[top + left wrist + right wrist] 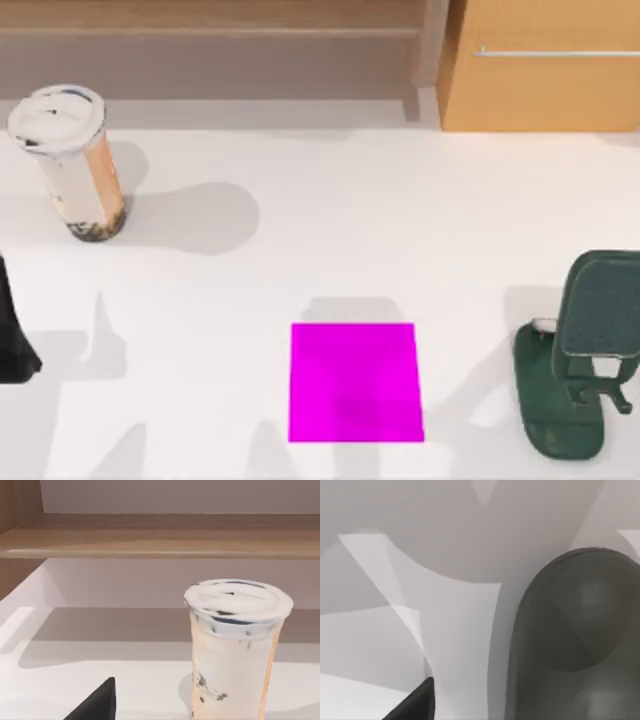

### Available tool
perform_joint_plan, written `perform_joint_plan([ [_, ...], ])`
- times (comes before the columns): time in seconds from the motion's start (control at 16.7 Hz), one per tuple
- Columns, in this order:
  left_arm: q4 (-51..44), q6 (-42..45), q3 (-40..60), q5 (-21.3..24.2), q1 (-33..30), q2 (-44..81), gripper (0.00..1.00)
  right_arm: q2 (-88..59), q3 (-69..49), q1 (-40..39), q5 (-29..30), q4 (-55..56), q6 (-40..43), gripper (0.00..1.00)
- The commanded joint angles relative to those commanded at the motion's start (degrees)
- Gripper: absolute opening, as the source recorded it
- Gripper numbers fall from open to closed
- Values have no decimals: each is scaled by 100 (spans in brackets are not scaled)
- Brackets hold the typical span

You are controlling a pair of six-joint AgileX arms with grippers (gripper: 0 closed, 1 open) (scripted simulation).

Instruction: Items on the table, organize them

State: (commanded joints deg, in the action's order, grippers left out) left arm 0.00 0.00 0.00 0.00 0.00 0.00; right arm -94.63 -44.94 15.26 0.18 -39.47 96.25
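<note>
A tall beige-brown drink cup [78,165] with a white lid stands upright at the table's [330,220] far left. The left wrist view has the cup [232,650] close ahead, with a dark part of my left gripper [97,705] low in front of it and apart from it. My left arm [12,340] sits at the left edge, nearer than the cup. At the right edge there is an empty dark green phone stand [550,410]. My right gripper [415,705] shows as a dark tip beside a dark grey-green rounded body [575,640].
A flat magenta square [355,382] lies at the table's front centre. A wooden shelf [210,30] runs along the back, with a wooden cabinet [540,80] at the back right. Bare white tabletop spreads between the cup, the square and the stand.
</note>
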Motion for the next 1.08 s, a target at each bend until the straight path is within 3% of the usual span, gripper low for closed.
perform_joint_plan([
  [0.36,0,0,0,0,0,0,100,-98,122,0,0,186,0,100],
  [1.08,0,0,0,0,0,0,100,-98,122,0,0,186,0,10],
])
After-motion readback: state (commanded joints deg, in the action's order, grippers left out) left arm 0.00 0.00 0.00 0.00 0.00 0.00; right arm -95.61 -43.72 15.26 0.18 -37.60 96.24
